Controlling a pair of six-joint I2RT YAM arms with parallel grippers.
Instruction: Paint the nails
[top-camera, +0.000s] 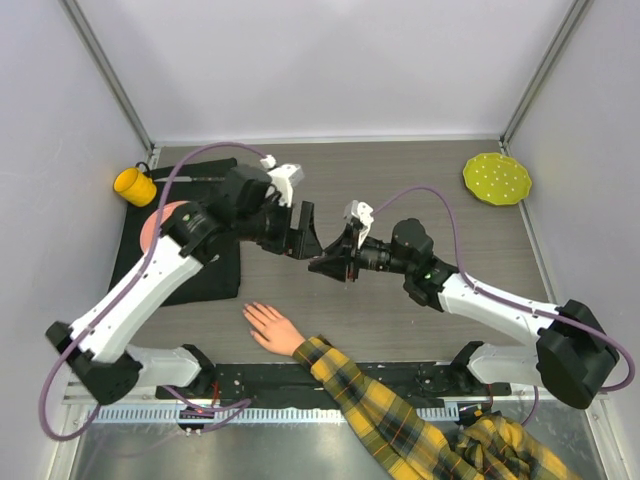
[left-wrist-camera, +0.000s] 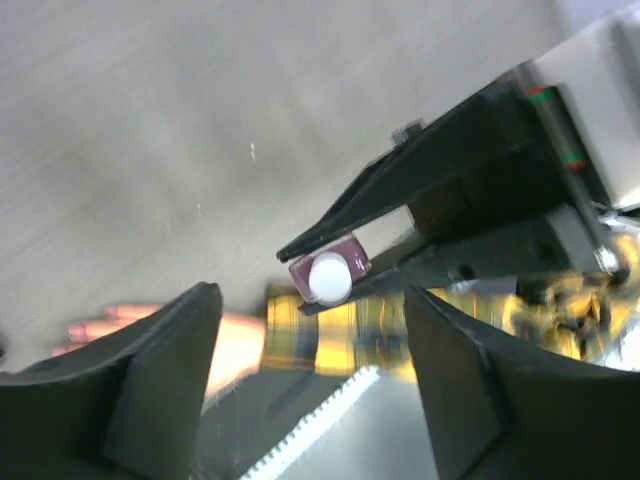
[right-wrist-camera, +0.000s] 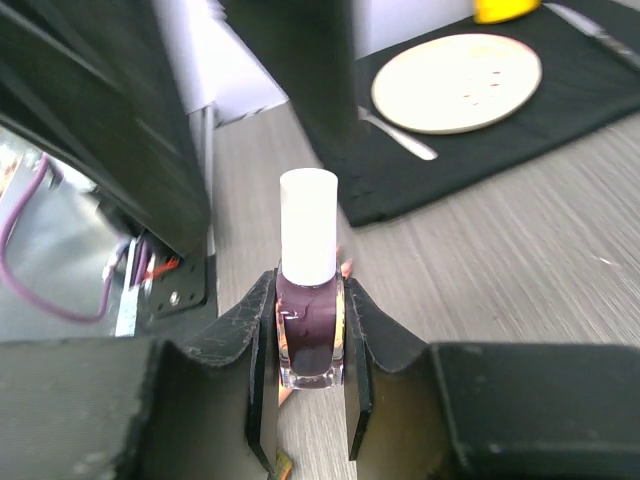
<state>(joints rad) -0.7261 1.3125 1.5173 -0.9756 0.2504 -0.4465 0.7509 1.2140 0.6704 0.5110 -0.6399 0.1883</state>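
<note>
Right fingers clamped on polish bottle, cap aimed at your left fingers (spread wide, empty); approach along bottle's long axis.

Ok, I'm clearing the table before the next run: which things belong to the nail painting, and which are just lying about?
Job: nail polish bottle, gripped by the right end effector; open left end effector; hand, nails too small to see.
Lying about: yellow cup; green plate; black mat; pale plate.
</note>
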